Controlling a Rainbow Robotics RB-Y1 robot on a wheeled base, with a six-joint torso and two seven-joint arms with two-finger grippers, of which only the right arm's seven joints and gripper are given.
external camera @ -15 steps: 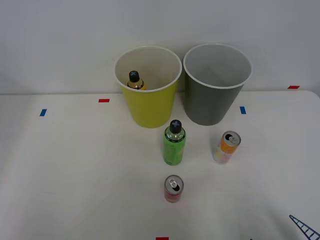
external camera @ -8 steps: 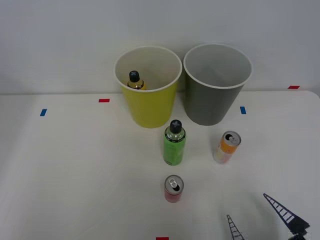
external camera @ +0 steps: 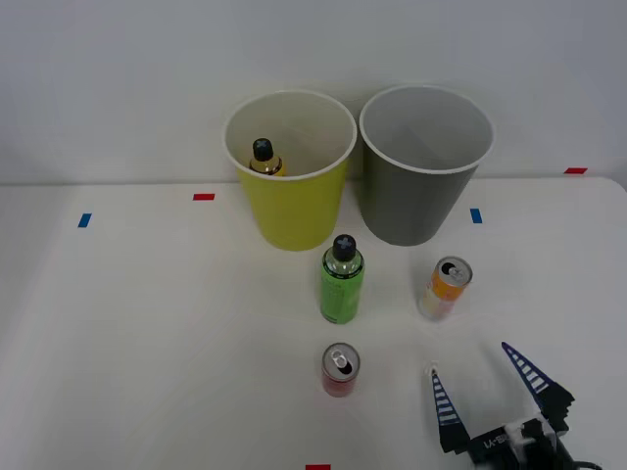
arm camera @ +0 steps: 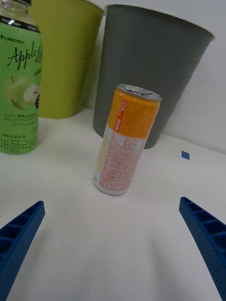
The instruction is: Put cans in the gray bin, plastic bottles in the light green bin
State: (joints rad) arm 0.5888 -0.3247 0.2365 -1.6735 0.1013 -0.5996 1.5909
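An orange-and-white can (external camera: 444, 288) (arm camera: 125, 140) stands upright on the white table, in front of the gray bin (external camera: 423, 164) (arm camera: 150, 66). A shorter red can (external camera: 339, 369) stands nearer the front edge. Between them and the light green bin (external camera: 290, 168) (arm camera: 63, 51) stands a bright green plastic bottle (external camera: 341, 279) (arm camera: 18, 80) with a black cap. A golden yellow bottle (external camera: 264, 158) rests inside the light green bin. My right gripper (external camera: 482, 385) (arm camera: 110, 244) is open, low over the table, a short way in front of the orange can with nothing between its fingers.
Small red tape marks (external camera: 203, 197) and blue tape marks (external camera: 476, 215) (arm camera: 185, 154) lie on the table (external camera: 147, 333). A white wall stands right behind the two bins. Bare tabletop spreads to the left of the bottle and cans.
My right gripper has come in from the lower right, moving forward and left toward the orange-and-white can. The cans, bottles and bins have not moved.
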